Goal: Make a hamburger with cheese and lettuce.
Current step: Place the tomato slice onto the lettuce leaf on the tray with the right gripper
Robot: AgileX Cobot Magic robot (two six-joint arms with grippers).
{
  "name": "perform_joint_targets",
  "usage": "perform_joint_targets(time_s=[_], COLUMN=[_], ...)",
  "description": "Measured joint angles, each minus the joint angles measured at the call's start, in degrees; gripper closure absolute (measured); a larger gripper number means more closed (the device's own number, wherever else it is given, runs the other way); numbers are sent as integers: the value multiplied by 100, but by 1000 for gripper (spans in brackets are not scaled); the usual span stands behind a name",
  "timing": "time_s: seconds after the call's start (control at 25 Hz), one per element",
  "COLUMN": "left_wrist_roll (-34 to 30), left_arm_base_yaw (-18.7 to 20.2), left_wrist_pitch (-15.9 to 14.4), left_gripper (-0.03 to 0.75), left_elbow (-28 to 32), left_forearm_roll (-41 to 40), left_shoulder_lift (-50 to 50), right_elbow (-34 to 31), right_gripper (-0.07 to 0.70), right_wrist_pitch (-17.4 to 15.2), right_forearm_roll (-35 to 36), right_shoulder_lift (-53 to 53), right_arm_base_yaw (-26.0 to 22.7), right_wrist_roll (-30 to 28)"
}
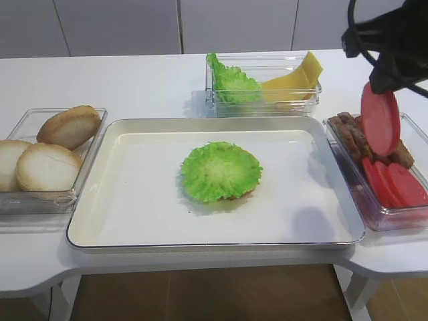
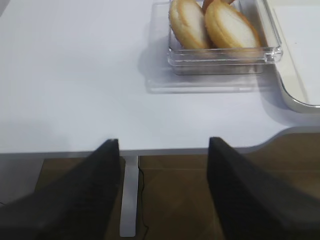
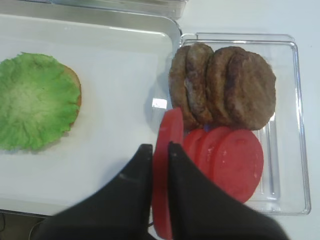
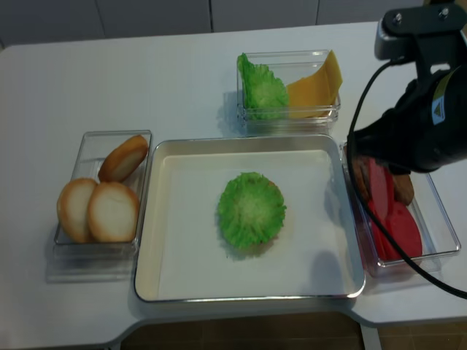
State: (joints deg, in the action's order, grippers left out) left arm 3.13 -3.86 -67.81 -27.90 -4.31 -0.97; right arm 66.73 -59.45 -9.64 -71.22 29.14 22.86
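At the left of the high view a clear box [image 1: 20,200] held three pale bun halves [image 1: 48,167], and in the left wrist view the left gripper [image 2: 162,192] hung past the table edge with its jaws spread wide and nothing between them. In the middle the hamburger [image 1: 221,171], a bun half under a frilly lettuce [image 1: 214,167] leaf, sat on the white tray [image 1: 134,214], while spare lettuce leaves [image 1: 231,81] and the cheese [image 1: 294,79] stood in the box at the upper centre. At the right, the right gripper [image 3: 156,150] was clamped on a red tomato slice [image 3: 162,175], held on edge above the box of patties [image 3: 225,85] and more red slices [image 3: 230,160].

Lettuce [image 1: 221,170] hides most of the hamburger's bun.
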Motion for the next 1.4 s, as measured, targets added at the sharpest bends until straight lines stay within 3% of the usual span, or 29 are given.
perform_joint_targets(time_s=[0.44, 0.92, 1.4], left_wrist_roll=[0, 0, 0], left_arm_base_yaw=[0, 0, 0], left_wrist_pitch=[0, 0, 0], left_gripper=[300, 300, 300], left_elbow=[0, 0, 3], left_forearm_roll=[0, 0, 0], left_shoulder_lift=[0, 0, 0], right_elbow=[359, 751, 1213], right_gripper=[556, 556, 556], right_wrist_pitch=[34, 457, 670], right_forearm_roll=[271, -68, -547], right_shoulder_lift=[-200, -1232, -2264], right_arm_base_yaw=[43, 978, 1203], right_wrist_roll=[-364, -359, -369])
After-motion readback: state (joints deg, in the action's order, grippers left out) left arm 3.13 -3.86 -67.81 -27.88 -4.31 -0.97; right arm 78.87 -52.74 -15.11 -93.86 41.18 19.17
